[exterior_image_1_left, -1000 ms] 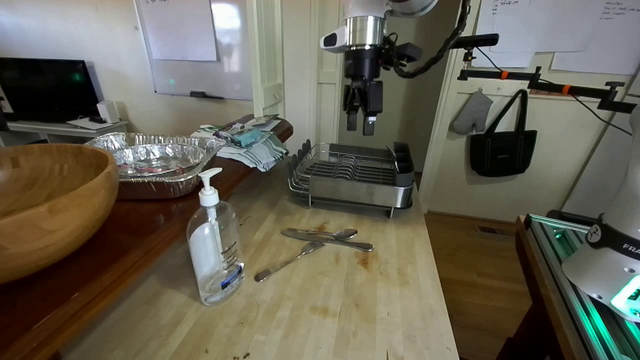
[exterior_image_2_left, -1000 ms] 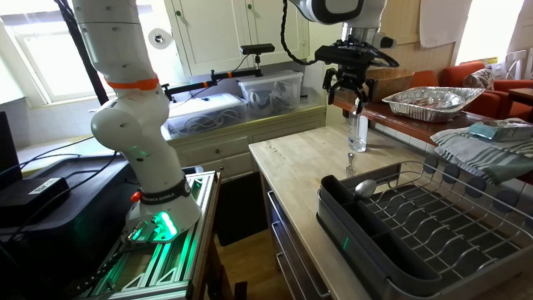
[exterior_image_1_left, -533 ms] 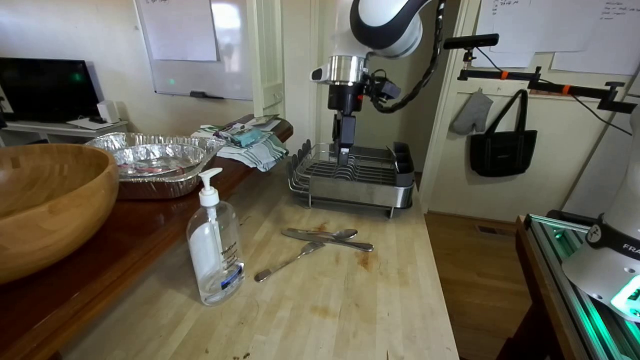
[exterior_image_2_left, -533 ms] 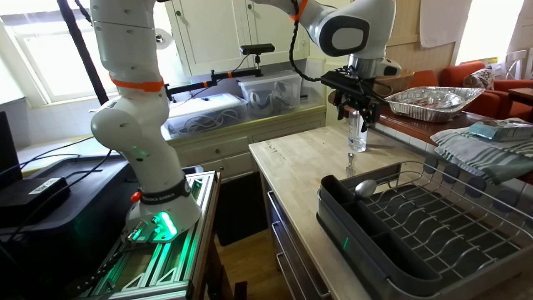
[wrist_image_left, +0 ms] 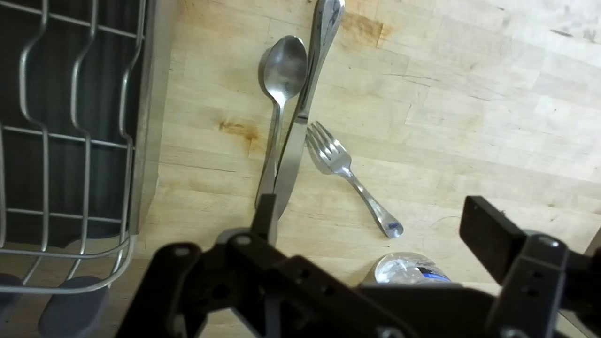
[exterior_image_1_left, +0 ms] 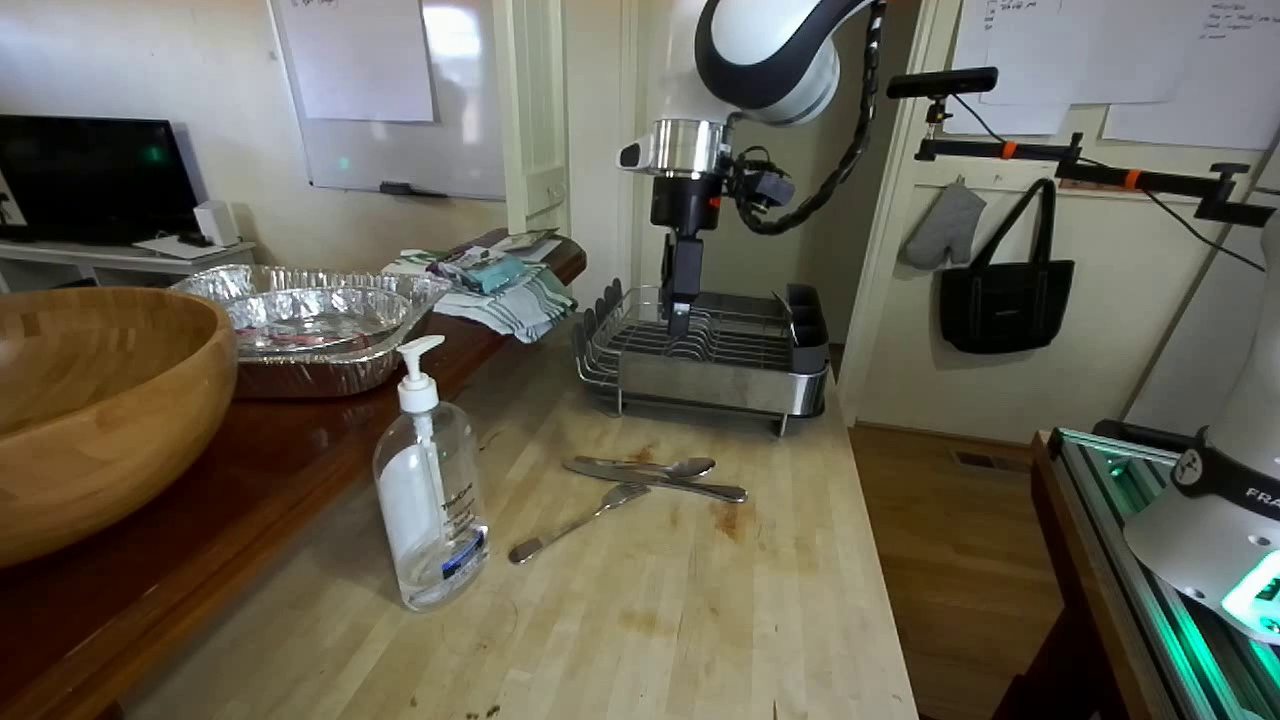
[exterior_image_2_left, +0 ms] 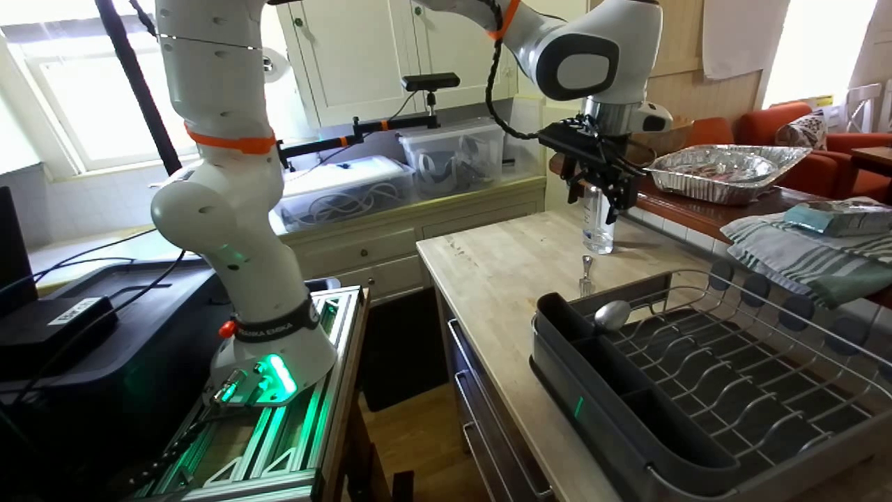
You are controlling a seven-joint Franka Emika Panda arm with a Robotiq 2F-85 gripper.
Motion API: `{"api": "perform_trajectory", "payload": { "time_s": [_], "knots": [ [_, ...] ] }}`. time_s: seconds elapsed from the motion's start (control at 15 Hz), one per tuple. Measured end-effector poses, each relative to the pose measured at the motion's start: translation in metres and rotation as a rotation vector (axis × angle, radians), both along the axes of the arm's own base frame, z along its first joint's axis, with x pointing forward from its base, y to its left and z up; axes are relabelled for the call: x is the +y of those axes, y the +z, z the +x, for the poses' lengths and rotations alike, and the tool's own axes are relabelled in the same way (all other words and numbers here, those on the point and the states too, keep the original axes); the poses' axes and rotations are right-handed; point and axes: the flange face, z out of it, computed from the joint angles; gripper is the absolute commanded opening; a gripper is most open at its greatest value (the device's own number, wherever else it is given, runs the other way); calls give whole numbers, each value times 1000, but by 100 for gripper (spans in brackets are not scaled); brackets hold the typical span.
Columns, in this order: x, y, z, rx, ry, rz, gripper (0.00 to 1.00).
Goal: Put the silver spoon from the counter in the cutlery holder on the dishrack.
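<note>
On the wooden desk [exterior_image_1_left: 760,600], in an exterior view, the silver spoon [exterior_image_1_left: 690,467] is seen beside a knife [exterior_image_1_left: 692,486], the dishrack [exterior_image_1_left: 715,380] placed behind. In an exterior view, another spoon [exterior_image_2_left: 612,315] is seen at the rim of the cutlery holder [exterior_image_2_left: 601,413]. In the wrist view, the claw [wrist_image_left: 375,217] is spread wide over the desk.

white arm [exterior_image_2_left: 209,199] | orange bands [exterior_image_2_left: 233,143] | black cable [exterior_image_1_left: 866,110] | silver collar [exterior_image_1_left: 690,147] | black end effector [wrist_image_left: 378,225]
</note>
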Motion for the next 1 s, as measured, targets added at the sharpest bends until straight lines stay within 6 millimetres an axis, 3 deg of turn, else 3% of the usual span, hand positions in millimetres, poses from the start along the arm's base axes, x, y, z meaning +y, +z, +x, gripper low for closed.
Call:
{"api": "perform_trajectory", "payload": {
  "time_s": [0.33,1.0],
  "knots": [
    [-6,-11,2,44,-122,37,100],
    [6,-67,16,212,-286,17,100]
  ]
}}
